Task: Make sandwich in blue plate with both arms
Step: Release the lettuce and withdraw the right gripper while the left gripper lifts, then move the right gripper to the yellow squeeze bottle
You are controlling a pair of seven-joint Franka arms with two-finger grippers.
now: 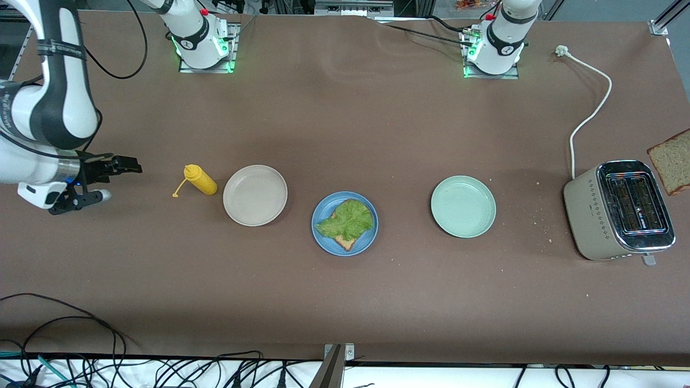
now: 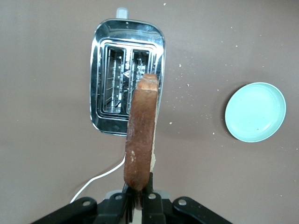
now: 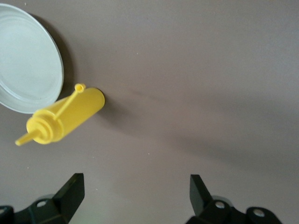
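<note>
The left gripper [image 2: 137, 198] is clamped on the top edge of the second bread slice [image 2: 140, 135], held upright over the toaster [image 2: 127, 100], and with so little bread in the pinch it could tip or slip free on the carry to the blue plate [image 1: 323, 237], which sits well away toward the right arm's end with bread and lettuce leaf [image 1: 346, 220] aboard. The slice could also land askew and drag the lettuce off. The right gripper [image 3: 135, 196] waits, jaws wide apart and empty, over bare table by the mustard bottle [image 3: 63, 116].
</note>
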